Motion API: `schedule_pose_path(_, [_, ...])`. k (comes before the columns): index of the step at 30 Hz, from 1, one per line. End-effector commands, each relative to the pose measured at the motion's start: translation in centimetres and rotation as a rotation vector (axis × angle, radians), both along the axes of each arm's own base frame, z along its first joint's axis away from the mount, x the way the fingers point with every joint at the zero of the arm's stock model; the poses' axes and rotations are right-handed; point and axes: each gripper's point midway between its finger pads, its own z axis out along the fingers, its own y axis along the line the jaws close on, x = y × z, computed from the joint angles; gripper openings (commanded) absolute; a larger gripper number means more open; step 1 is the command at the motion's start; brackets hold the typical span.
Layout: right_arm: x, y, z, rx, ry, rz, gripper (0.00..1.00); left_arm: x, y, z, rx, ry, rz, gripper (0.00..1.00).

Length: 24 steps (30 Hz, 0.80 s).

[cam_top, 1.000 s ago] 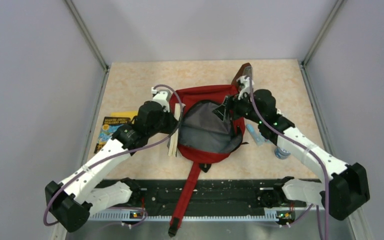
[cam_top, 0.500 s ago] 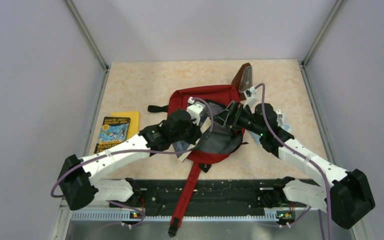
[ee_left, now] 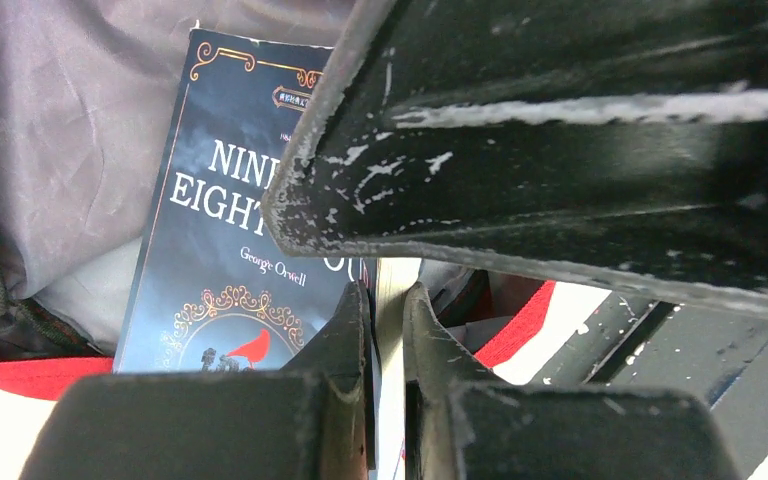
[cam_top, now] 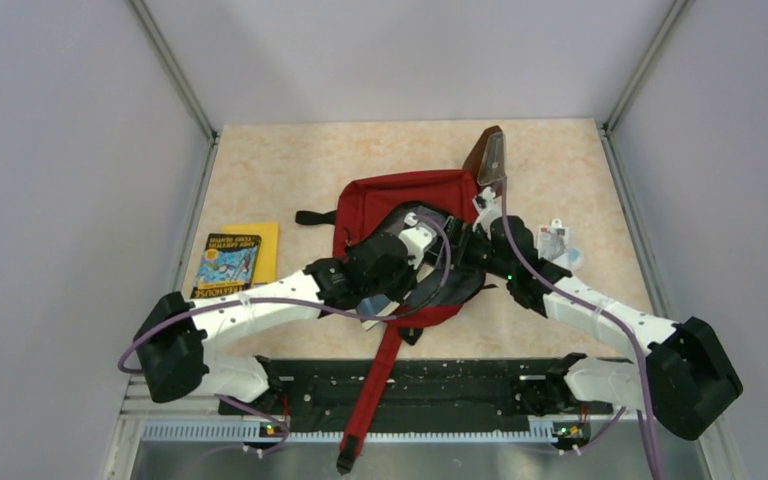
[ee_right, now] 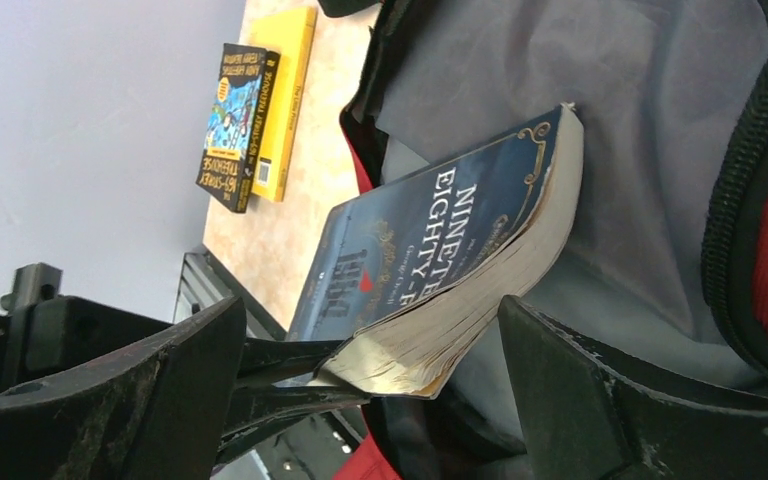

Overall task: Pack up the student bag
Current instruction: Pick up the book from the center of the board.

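The dark-red student bag [cam_top: 400, 195] lies open in the middle of the table, its grey lining [ee_right: 600, 130] showing. My left gripper [ee_left: 388, 300] is shut on the page edge of a dark blue paperback, "Nineteen Eighty-Four" [ee_left: 220, 230], and holds it tilted inside the bag's mouth. In the top view the left gripper [cam_top: 428, 272] is over the opening. My right gripper [ee_right: 372, 330] is wide open at the bag's right rim [cam_top: 458, 260]. The book [ee_right: 430, 240] and the left fingers [ee_right: 290, 375] lie between its jaws, which do not touch the book.
A yellow book with a dark comic-style book on it [cam_top: 232, 262] lies left of the bag. A brown case [cam_top: 487, 155] stands behind the bag. A small white packet [cam_top: 557, 243] lies to the right. The long red strap [cam_top: 370, 390] hangs over the black front rail.
My left arm has swung right from beside the bag and carried the blue paperback into its mouth. My right gripper has moved down and left along the bag's rim.
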Motion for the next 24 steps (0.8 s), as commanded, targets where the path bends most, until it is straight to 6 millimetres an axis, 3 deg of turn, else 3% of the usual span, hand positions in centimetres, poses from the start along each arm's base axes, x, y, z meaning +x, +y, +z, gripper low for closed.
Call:
schedule_pose_path(1, [-2.1, 0.6, -2.0, -0.007, 0.067, 0.046, 0.93, 0.2, -4.1, 4.4, -0.162, -0.113, -0.052, 0.0])
schedule_pose_path(9, [-2.4, -0.5, -3.5, -0.007, 0.094, -0.015, 0.86, 0.3, -4.6, 4.6, -0.122, -0.224, -0.001, 0.0])
schedule_pose_path(13, [-2.1, -0.5, -3.5, 0.003, 0.085, -0.031, 0.79, -1.1, -5.7, 4.5, -0.147, -0.212, -0.077, 0.0])
schedule_pose_path(17, [-1.7, -0.7, -2.6, 0.025, 0.054, -0.055, 0.58, -2.0, -6.2, 4.1, -0.144, -0.193, -0.125, 0.0])
schedule_pose_path(20, [-1.3, -1.4, -1.2, 0.075, 0.011, -0.112, 0.22, -1.6, -5.5, 3.9, -0.111, -0.199, -0.087, 0.02])
schedule_pose_path(22, [-1.1, -2.2, 1.3, 0.15, -0.061, -0.158, 0.01, -0.9, -4.7, 4.1, -0.098, -0.219, -0.034, 0.29])
schedule_pose_path(24, [-1.0, -2.9, 3.5, 0.198, -0.123, -0.194, 0.0, -0.2, -3.8, 5.0, -0.107, -0.253, 0.024, 0.6])
